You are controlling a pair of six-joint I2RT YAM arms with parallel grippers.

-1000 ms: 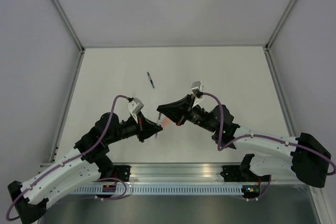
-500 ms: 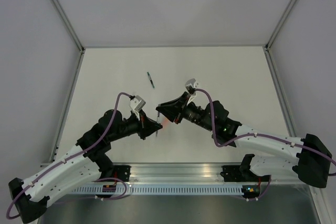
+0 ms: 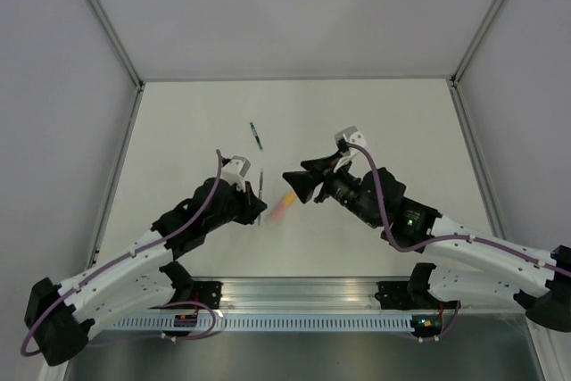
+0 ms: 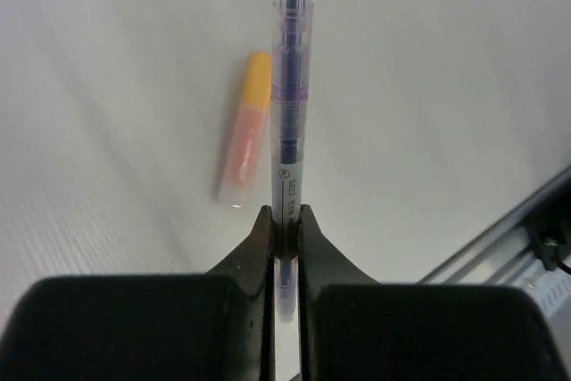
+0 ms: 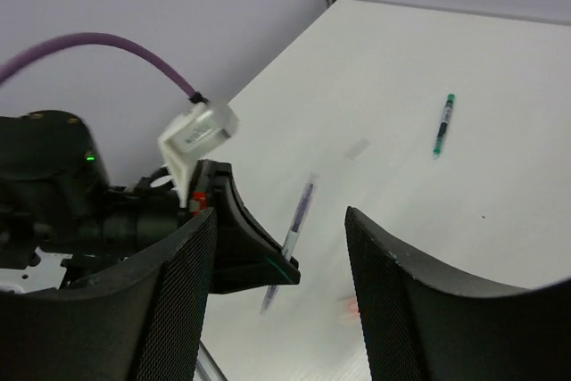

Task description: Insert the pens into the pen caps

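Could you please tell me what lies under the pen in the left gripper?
The table, with the orange pen lying alongside; the rear of the clear pen sticks out past the fingers.

Nothing can be read with certainty. The clear-barrelled pen, clamped in the left gripper, carries a line of tiny dark print running lengthwise along its barrel, next to a small round mark (a few characters look like digits, but they are too small and blurred to make out); the orange pen, lying on the worktop just beside it, shows faint pale marks on its pinkish body that may be lettering, likewise illegible.
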